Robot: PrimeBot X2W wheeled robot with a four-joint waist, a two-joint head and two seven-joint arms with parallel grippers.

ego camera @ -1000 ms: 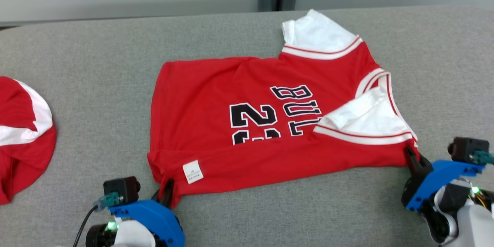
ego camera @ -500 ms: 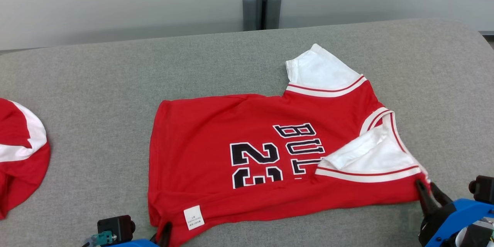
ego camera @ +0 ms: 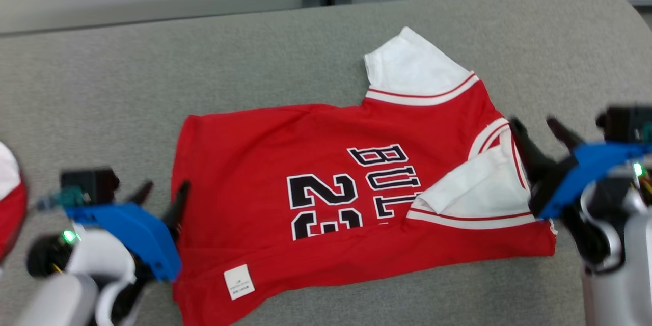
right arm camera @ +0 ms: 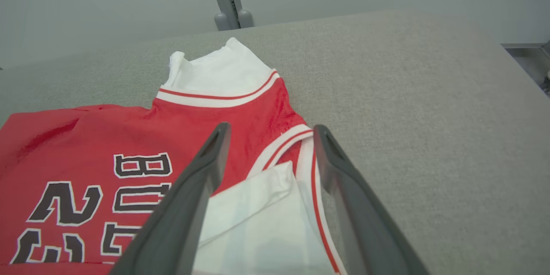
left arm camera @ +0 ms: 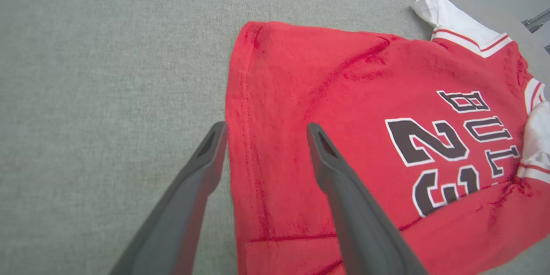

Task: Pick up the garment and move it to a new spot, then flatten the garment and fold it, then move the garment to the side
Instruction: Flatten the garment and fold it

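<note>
The red shirt is lying spread across the middle of the grey table, its hem pointing to the robot's left and its collar to the right, with the black number and letters facing up. One white sleeve is sticking out on the far side, while the other sleeve is lying folded onto the red body near the collar. A small white label is showing on the near left corner. The left gripper is hovering at the hem with its fingers spread wide, gripping nothing; in the left wrist view the hem is running between the two fingers. The right gripper is hanging just beside the collar end, likewise released and empty. A second red and white cloth is lying at the left edge of the head view, well apart from the shirt.
</note>
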